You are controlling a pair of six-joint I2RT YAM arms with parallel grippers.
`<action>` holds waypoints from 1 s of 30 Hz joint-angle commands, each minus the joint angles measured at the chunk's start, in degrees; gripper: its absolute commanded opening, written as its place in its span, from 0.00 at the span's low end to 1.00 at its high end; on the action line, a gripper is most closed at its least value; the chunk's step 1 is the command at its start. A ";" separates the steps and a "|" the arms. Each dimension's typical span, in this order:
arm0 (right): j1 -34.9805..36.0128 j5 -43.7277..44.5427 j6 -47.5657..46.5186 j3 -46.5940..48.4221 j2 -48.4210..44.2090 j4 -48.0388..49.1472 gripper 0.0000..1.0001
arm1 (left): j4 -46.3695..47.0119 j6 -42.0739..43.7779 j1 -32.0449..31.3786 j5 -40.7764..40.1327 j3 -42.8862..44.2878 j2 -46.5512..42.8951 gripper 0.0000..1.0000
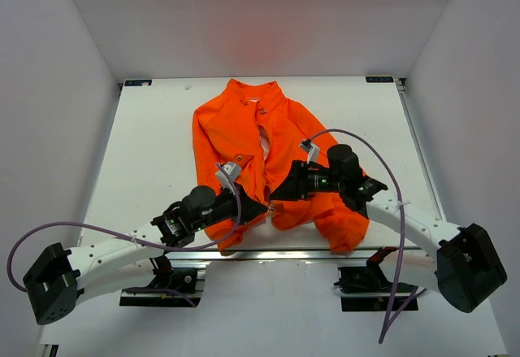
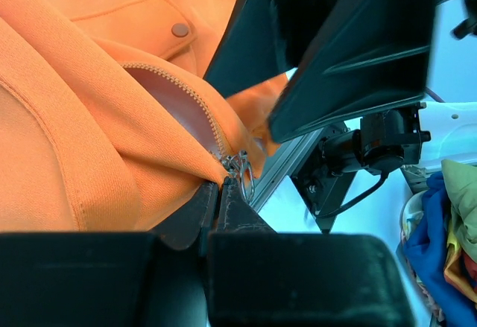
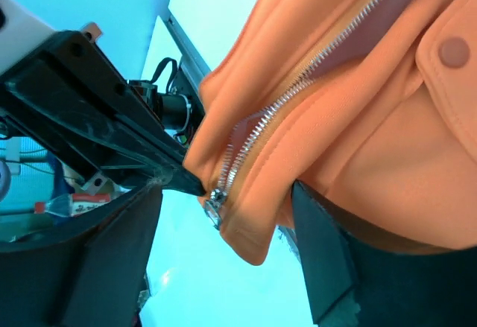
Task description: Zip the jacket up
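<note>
The orange jacket (image 1: 244, 133) lies on the white table, collar at the far side, front partly open and showing pale lining. Both grippers meet at its near hem. My left gripper (image 2: 218, 187) is shut on the hem's edge right beside the silver zipper slider (image 2: 240, 167); it shows in the top view (image 1: 262, 209). My right gripper (image 3: 227, 193) is open, its fingers (image 3: 320, 252) wide apart on either side of the lifted hem corner. The slider (image 3: 216, 204) and the zipper teeth (image 3: 298, 81) hang between them. It also shows in the top view (image 1: 280, 194).
The table's front rail (image 2: 287, 164) and an arm mount (image 2: 358, 148) lie just below the hem. A pile of coloured cloth (image 2: 447, 223) sits off the table. The right arm's black body (image 2: 350, 44) hangs close above the left gripper. Grey walls enclose the table.
</note>
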 commanded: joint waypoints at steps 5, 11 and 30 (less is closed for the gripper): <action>-0.20 7.38 -12.60 8.98 -4.58 -15.61 0.83 | 0.63 -0.94 -0.68 2.35 -0.04 -1.01 0.00; 4.27 24.30 -27.18 14.95 -11.15 -29.23 0.89 | 0.36 -2.00 -0.68 1.73 0.22 -1.10 0.00; 56.39 89.91 -32.48 19.00 -2.04 -39.01 0.71 | -0.70 -4.90 -0.68 1.82 1.89 0.75 0.00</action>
